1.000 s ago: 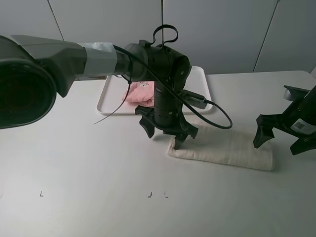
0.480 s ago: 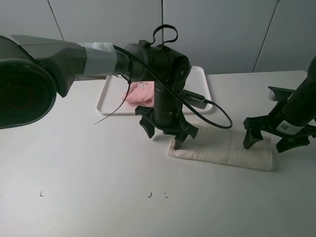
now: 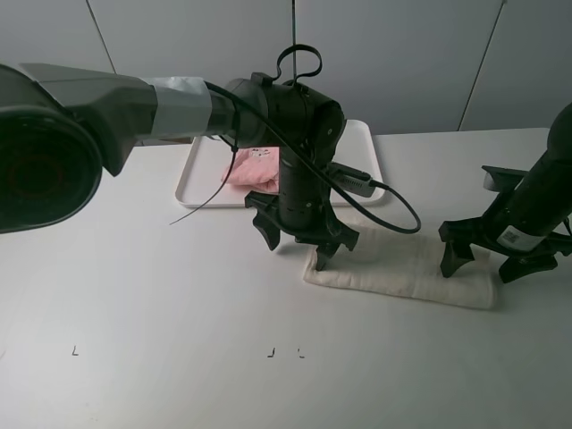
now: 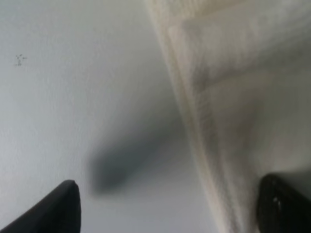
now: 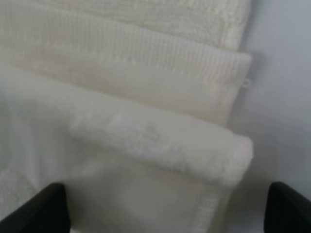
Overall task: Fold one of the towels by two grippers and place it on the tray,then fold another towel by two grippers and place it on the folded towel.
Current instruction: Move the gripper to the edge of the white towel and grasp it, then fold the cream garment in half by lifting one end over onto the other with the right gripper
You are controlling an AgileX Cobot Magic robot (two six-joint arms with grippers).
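A folded cream-white towel (image 3: 402, 268) lies on the table in front of the tray. My left gripper (image 3: 295, 250) is open and straddles the towel's left end, one fingertip on the towel and one on the bare table; the left wrist view shows the gripper (image 4: 172, 208) open over the towel's edge (image 4: 233, 97). My right gripper (image 3: 480, 268) is open over the towel's right end, and the right wrist view shows the gripper (image 5: 167, 208) close above the layered corner (image 5: 146, 97). A folded pink towel (image 3: 255, 170) lies on the white tray (image 3: 366, 143), partly hidden by the left arm.
The left arm's black cable (image 3: 393, 210) loops over the table between the tray and the white towel. Small black marks (image 3: 284, 352) sit on the table near its front. A grey wall stands behind the table.
My right gripper has moved left and down from the table's right edge to the towel's right end. The left arm and both towels have not moved.
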